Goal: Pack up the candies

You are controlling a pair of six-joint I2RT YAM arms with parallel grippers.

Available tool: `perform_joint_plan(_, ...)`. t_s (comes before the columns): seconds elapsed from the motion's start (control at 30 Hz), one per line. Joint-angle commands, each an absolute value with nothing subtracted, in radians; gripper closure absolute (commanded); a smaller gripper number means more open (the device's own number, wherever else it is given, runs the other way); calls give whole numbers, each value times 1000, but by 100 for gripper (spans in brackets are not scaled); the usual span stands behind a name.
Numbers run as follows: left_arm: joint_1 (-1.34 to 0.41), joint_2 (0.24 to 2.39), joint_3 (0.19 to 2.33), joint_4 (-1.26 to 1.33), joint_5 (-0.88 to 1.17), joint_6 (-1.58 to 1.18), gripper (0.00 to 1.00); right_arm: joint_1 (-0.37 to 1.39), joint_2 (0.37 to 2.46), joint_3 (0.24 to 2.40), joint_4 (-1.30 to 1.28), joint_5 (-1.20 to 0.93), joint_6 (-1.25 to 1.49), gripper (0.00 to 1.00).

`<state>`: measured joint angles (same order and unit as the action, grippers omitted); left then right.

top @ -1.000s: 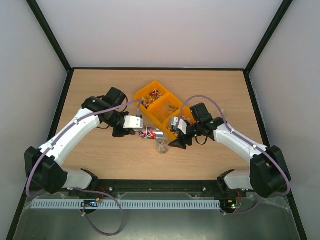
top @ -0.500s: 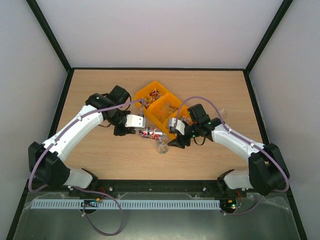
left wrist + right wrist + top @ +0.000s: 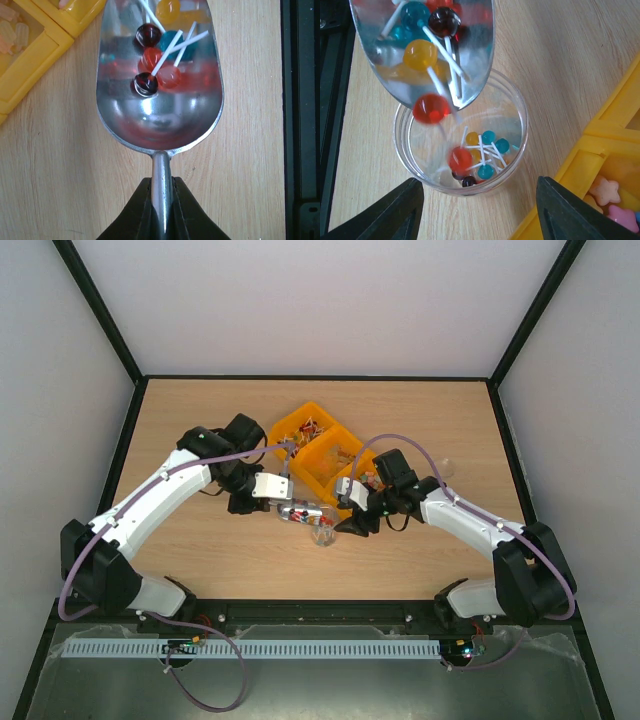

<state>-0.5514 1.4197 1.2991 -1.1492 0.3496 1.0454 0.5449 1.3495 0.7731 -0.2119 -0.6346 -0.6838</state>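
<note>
My left gripper (image 3: 161, 200) is shut on the handle of a silver metal scoop (image 3: 160, 115); both also show from above, the gripper (image 3: 275, 502) and the scoop (image 3: 300, 510). The scoop holds several small round lollipops (image 3: 155, 60) on white sticks. Its lip (image 3: 475, 50) is tipped over a clear jar (image 3: 520, 145), which stands on the table (image 3: 322, 532). A red lollipop (image 3: 431, 108) is dropping from the lip. Several lollipops (image 3: 487, 150) lie in the jar. My right gripper (image 3: 477, 210) is open, its fingertips (image 3: 395, 210) just short of the jar, either side.
Yellow compartment bins (image 3: 320, 455) stand behind the jar, close to both grippers. They hold small pastel candies (image 3: 607, 192), also seen in the left wrist view (image 3: 12, 35). The bin's corner (image 3: 615, 150) is right beside the jar. The table's dark front edge (image 3: 300, 120) is near.
The left arm has carried the scoop right and down toward the jar. The right gripper has edged slightly left toward the jar.
</note>
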Motion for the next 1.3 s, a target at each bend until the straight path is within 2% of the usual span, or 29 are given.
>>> perform_joint_plan(0.0, -561, 1432, 1343, -1182, 337, 1036, 98, 555, 1362, 757, -210, -640, -681, 38)
perform_joint_plan(1.27, -569, 1472, 1434, -1259, 268, 1059, 98, 580, 1404, 769, -201, -647, -691, 40)
